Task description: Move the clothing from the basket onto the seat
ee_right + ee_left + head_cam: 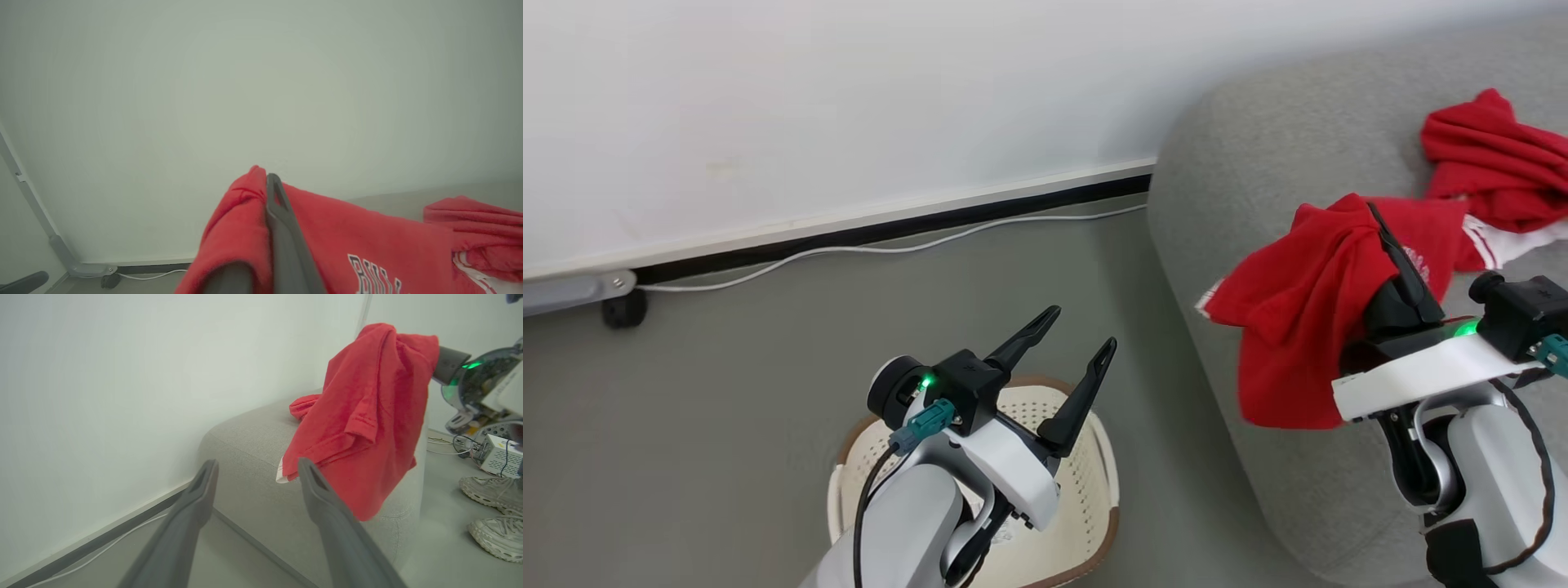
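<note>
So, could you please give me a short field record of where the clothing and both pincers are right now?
left pincer: open, empty, above basket
right pincer: shut on red shirt
red shirt: hanging from right pincer, over sofa edge
second garment: lying on sofa
basket: on floor; no clothing in the part that shows

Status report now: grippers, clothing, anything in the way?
Left gripper open, empty, above basket. Right gripper shut on red shirt, over sofa edge. Another red garment lies on sofa. Person's shoes beside sofa.
</note>
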